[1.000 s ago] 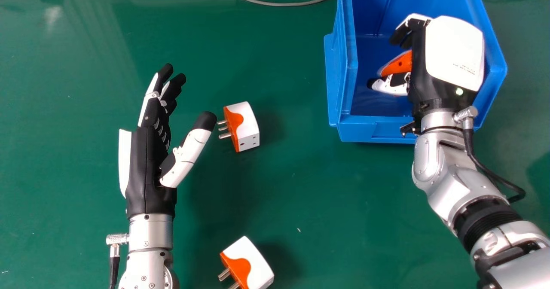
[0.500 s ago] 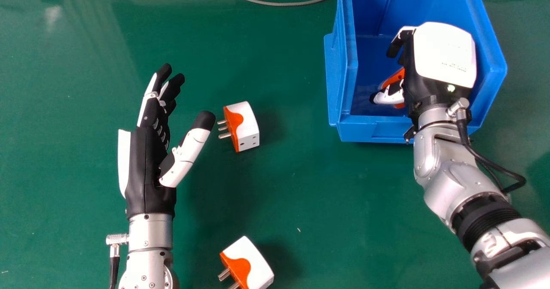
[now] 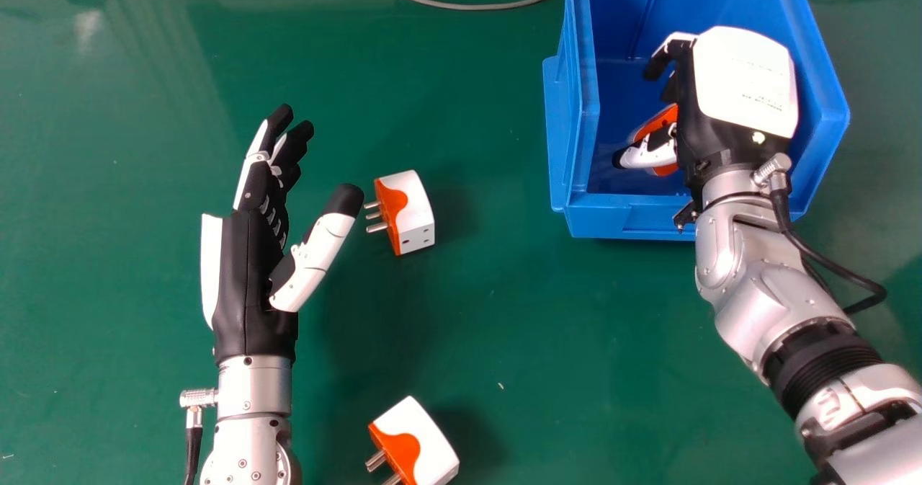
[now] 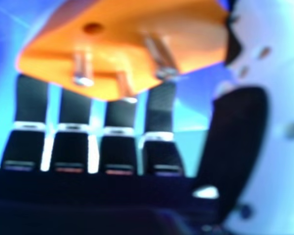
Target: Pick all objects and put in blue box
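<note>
Orange-and-white plastic plug adapter in the box: pictured inside the blue box, between thumb and fingers, with three metal pins and a small round hole on its orange face.
Right robot hand: lowered palm-down into the box, partly closed, with fingers and thumb bent around that adapter.
Orange-and-white plastic adapter in the middle: lying on the desk, with pins pointed at the left thumb and just beside its tip.
Orange-and-white plastic adapter at the near side: resting at the view's bottom edge, partly cut off.
Left robot hand: held over the desk at left, relaxed and wide open, gripping nothing.
Blue plastic box: standing upright and open-topped at far right, with the adapter and right robot hand within its walls.
Box edges: close beside the back of the right robot hand; a narrow gap off the thumb tip.
Smooth green desk: broadly open between the two loose adapters and the box.
Thin grey cable: curved along the far side, up to the box.
</note>
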`<state>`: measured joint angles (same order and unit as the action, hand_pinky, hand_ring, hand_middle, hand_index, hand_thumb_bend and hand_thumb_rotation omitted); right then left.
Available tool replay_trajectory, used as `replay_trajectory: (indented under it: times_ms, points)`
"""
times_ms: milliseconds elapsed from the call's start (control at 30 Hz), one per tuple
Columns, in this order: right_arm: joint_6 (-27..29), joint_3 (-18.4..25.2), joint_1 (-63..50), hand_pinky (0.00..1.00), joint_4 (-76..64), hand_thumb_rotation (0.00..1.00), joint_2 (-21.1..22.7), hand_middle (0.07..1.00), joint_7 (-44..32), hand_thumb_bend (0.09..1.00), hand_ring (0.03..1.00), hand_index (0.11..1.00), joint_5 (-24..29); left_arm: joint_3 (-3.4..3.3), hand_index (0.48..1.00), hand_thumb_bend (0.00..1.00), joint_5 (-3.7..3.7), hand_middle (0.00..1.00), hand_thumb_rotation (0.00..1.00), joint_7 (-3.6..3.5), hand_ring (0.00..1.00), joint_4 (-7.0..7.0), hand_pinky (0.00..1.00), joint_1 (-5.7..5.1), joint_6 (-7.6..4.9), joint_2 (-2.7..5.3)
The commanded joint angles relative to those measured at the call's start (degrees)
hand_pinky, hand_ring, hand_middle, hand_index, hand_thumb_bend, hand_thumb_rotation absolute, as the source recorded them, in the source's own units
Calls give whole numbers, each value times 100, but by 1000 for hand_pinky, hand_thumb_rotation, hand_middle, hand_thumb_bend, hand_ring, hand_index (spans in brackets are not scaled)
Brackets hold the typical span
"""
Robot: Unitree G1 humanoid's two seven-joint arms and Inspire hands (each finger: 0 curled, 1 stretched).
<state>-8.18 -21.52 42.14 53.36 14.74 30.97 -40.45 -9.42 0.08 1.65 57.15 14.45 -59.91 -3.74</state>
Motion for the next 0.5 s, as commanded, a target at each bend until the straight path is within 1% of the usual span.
replay_trajectory:
  times_ms: [0,67,167,200,233,300,333,433,467]
  points:
    - [-35,25,95,566,-187,8,101,669,-5,772,622,681,2,15,898,877,15,879,610,19,903,-28,930,83,-95,2]
    - [-64,18,86,590,-203,16,94,700,15,793,654,696,-12,15,897,877,-25,879,610,-26,903,-39,930,78,-86,8]
    - [-73,29,61,621,-260,26,95,728,-16,817,686,708,4,15,898,876,-20,880,608,-24,905,-59,933,70,-82,7]
    - [-98,27,64,632,-264,27,93,736,-32,821,697,712,2,16,898,876,-26,880,607,-34,905,-58,933,69,-80,4]
    - [-119,30,62,643,-277,28,88,743,-40,824,706,715,4,18,899,875,-10,880,607,-22,905,-58,932,68,-78,-2]
    - [-126,31,42,654,-328,31,97,754,-56,830,719,719,6,22,900,875,35,880,607,29,905,-69,930,64,-67,-7]
    - [-114,42,30,659,-350,30,99,757,-46,831,723,721,18,23,900,877,43,880,609,44,905,-71,929,64,-70,-3]
    - [-91,96,-17,676,-451,27,97,767,-83,835,735,722,87,20,900,882,14,878,609,34,904,-60,928,73,-78,17]
    - [-112,88,-29,684,-486,23,104,771,-103,834,742,723,78,23,900,883,19,877,608,39,904,-64,928,73,-72,19]
